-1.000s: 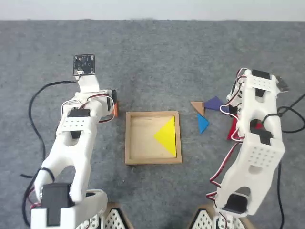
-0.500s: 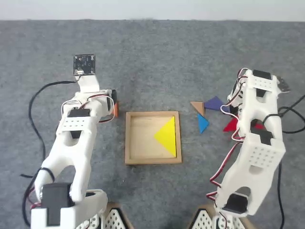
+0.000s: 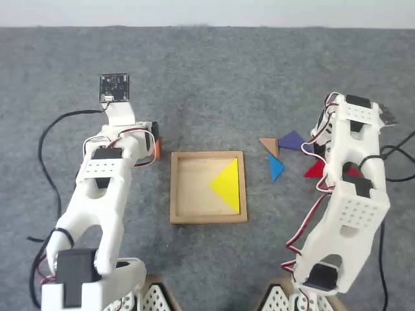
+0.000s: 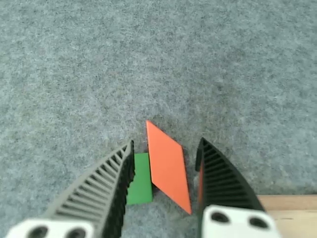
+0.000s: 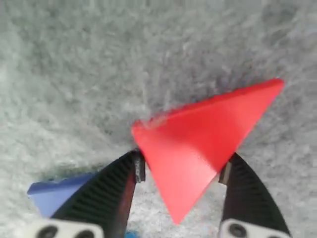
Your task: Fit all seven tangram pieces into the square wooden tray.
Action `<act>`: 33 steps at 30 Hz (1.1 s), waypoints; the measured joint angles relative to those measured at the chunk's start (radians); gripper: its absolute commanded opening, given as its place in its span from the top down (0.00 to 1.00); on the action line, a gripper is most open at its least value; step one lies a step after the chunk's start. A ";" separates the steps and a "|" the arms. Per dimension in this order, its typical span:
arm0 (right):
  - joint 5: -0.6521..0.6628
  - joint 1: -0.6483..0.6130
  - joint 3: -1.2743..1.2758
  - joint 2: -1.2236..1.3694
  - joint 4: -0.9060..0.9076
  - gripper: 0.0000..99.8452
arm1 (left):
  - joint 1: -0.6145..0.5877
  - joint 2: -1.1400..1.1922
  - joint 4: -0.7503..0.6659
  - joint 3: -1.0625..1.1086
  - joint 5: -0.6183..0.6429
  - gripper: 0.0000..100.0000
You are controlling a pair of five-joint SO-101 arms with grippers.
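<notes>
- While a yellow triangle (image 3: 228, 184) lies flat in the right part of the square wooden tray (image 3: 207, 218), six more pieces sit outside it on the grey worktop (image 3: 207, 78).
- Pinched by its edges, the red triangle (image 5: 198, 144) is gripped in the right claw (image 5: 182, 170), well apart from the tray on its right side. The piece looks flat on the worktop.
- A brown triangle (image 3: 270, 145), a purple triangle (image 3: 292, 140) and a blue triangle (image 3: 275, 167) cluster between the tray and the right arm.
- Just off the tray's far left corner, the left claw (image 4: 166, 146) hangs with its fingers spread to a middling gap. An orange parallelogram (image 4: 168, 166) lies between them and a green piece (image 4: 140, 178) sits just beside it. Neither finger touches the parallelogram.
- The step in hand appears to be the pick of the red triangle, with the grasp made and the carry yet to come.
- The next move likely calls for opening the right claw and letting go of the red triangle on the worktop. It would later need turning so that one edge meets the yellow triangle's slanted side before it is lowered into the open left part.
- With only the edges gripped, the piece could twist or slip on the way, so a level, unhurried carry seems wise.
</notes>
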 measured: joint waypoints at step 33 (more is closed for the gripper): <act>-0.055 0.041 -0.055 0.068 -0.055 0.60 | 0.000 0.000 0.000 0.000 0.000 0.80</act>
